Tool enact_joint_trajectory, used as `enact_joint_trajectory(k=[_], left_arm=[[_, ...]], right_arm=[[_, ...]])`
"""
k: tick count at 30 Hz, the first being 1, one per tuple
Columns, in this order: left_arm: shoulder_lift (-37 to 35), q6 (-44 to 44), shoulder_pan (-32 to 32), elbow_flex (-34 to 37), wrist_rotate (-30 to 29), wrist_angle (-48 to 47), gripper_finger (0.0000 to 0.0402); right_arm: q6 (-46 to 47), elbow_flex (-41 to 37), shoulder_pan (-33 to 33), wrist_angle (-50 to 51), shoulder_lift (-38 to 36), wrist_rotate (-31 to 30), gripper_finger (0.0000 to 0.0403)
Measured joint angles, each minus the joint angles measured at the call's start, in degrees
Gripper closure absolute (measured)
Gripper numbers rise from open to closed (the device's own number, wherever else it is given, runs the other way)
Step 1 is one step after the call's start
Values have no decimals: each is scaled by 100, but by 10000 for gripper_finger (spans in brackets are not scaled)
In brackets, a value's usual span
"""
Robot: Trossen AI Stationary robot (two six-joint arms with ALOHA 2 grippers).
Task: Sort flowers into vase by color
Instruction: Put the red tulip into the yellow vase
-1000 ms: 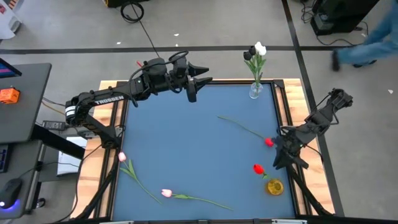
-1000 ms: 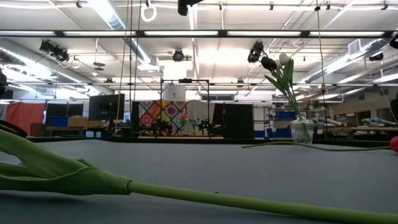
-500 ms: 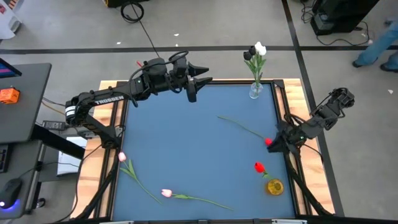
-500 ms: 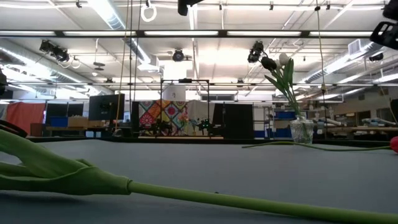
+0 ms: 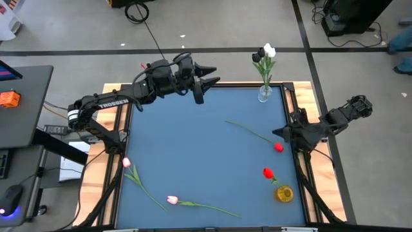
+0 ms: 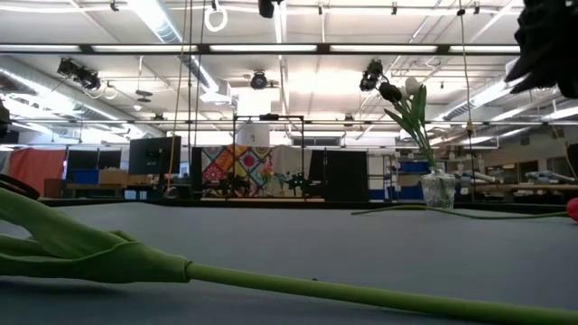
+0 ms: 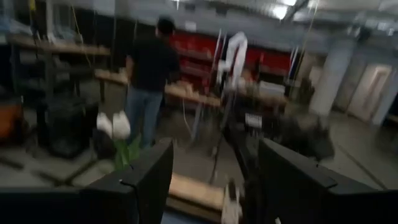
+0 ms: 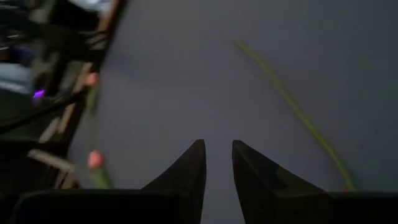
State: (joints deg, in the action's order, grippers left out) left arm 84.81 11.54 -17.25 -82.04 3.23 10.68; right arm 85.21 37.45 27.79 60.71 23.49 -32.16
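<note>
**Right arm lines up on the loose red tulip, two vases partly filled**

From above: the right gripper [image 5: 283, 134] hangs over the table's right edge, just beside the head of a red tulip [image 5: 278, 147] whose stem trails away across the blue mat [image 5: 193, 148]. That looks like an approach for a pick. The left gripper [image 5: 207, 80] waits at the far edge, fingers spread wide, holding nothing. Containers: the clear vase [image 5: 264, 94] in the far right corner holds white and dark tulips; the amber vase [image 5: 284, 193] near the front right has a second red tulip [image 5: 267, 173] at it, so red seems to go there. Two pink tulips [image 5: 172, 200] lie flat at front left, unsorted.

Table level: the clear vase [image 6: 438, 190] stands upright with its stems leaning slightly; a green stem [image 6: 271, 284] lies across the foreground.

Left wrist: wide-apart fingers [image 7: 143, 180], a person standing in the room beyond.

Right wrist: fingers [image 8: 193, 171] narrowly parted, nothing between them, a green stem on the mat ahead.
</note>
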Motion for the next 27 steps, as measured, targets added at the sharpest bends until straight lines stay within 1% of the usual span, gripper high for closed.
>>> enact_joint_trajectory(k=[2, 4, 8, 10, 13, 15, 17, 20, 22, 27], left_arm=[[24, -6, 8, -5, -25, 256, 161], [41, -15, 10, -6, -34, 446, 161], [37, 200, 25, -6, -119, 631, 161], [38, 134, 24, -7, -191, 527, 161], [43, -67, -6, -7, -232, 212, 161], [43, -71, -56, -7, -264, -68, 161], [43, -55, -104, -7, -281, -461, 161], [45, 23, -163, -4, -472, -901, 161], [45, 27, -191, -4, -575, -1071, 161], [45, 32, -173, -4, -612, -1178, 161]], right_arm=[[262, 0, -95, 282, 63, 113, 315], [314, -2, -185, 574, 190, 218, 315], [-199, -4, -417, 913, 648, 188, 315], [-572, -4, -588, 964, 972, 271, 315], [-1157, -7, -919, 906, 1460, 615, 315], [-1733, -7, -1174, 756, 1825, 851, 314], [-2231, -7, -1489, 666, 2197, 1043, 311], [-3053, -9, -2049, 513, 2743, 1223, 306], [-3613, -9, -2477, 348, 3086, 1523, 301], [-4780, -9, -3500, -177, 3792, 2630, 289]])
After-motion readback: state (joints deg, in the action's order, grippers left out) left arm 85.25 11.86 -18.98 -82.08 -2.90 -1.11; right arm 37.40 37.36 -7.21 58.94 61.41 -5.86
